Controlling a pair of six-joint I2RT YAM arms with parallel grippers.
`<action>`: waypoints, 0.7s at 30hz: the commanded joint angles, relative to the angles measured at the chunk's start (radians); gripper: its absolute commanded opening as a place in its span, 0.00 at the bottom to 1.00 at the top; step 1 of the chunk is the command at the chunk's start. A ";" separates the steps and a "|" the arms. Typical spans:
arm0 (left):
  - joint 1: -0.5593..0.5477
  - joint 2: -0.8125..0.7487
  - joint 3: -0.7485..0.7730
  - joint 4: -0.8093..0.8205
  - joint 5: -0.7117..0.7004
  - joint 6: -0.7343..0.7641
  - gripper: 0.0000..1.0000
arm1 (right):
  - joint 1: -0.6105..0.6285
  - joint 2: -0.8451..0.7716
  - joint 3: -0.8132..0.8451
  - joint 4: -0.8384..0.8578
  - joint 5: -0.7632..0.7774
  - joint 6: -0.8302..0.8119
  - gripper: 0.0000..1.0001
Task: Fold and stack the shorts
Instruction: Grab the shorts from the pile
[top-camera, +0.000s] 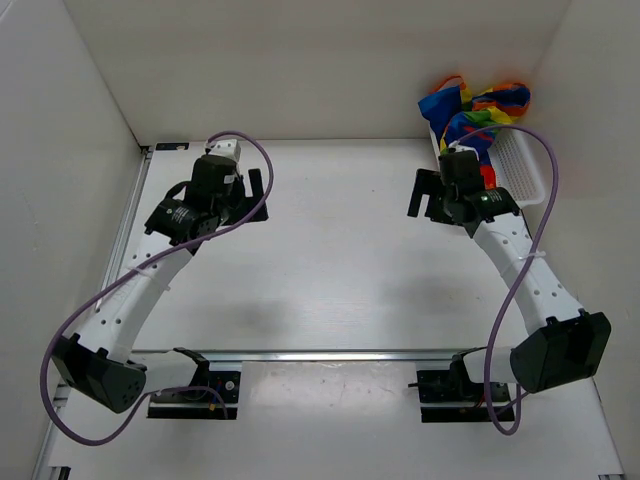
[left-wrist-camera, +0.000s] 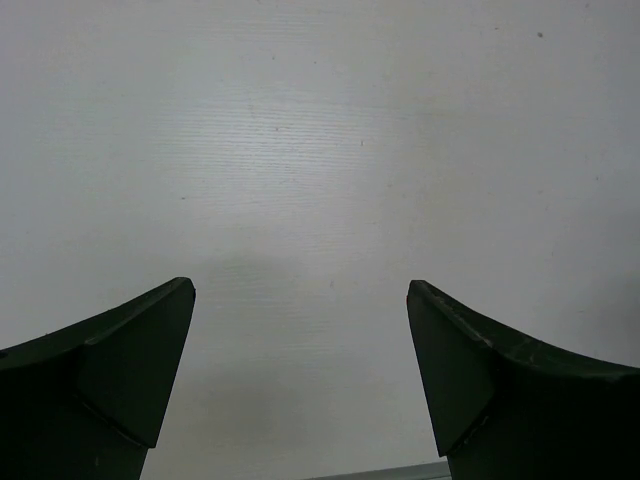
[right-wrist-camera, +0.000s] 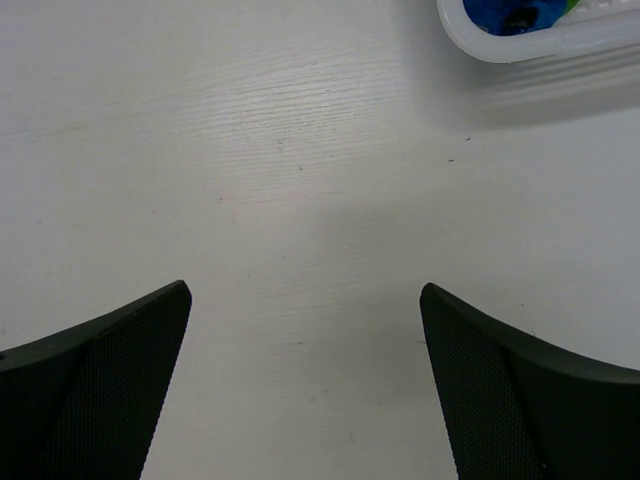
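The shorts (top-camera: 475, 108) are a crumpled heap of soft cloth in wide bands of red, orange, yellow, green, light blue and dark blue. They are piled in the far end of a white mesh basket (top-camera: 528, 170) and rise above its rim. The heap sits just beyond my right end effector (top-camera: 425, 197) and a little to its right. It is well apart from my left end effector (top-camera: 256, 192), far off to that one's right. From my right wrist only a patch of blue and a sliver of green show inside the basket's rim, ahead and to the right of my fingers. I count one basket and one bundle of cloth; how many pairs of shorts are tangled in it I cannot tell. Both my end effectors stand wide and hold nothing, each over bare white bench (top-camera: 330, 260). Each arm trails one purple cable (top-camera: 262, 160), two in all. Small pale markings on my arms are too small to read.
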 joint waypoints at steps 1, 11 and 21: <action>0.000 0.022 0.006 0.018 0.044 0.021 0.99 | -0.003 0.011 0.017 -0.015 0.055 0.034 1.00; 0.011 0.045 0.043 -0.049 0.064 -0.008 0.99 | -0.003 0.022 0.076 -0.072 0.155 0.070 1.00; 0.011 0.026 0.064 -0.083 0.018 -0.071 0.99 | -0.003 0.008 0.064 -0.081 0.097 0.050 1.00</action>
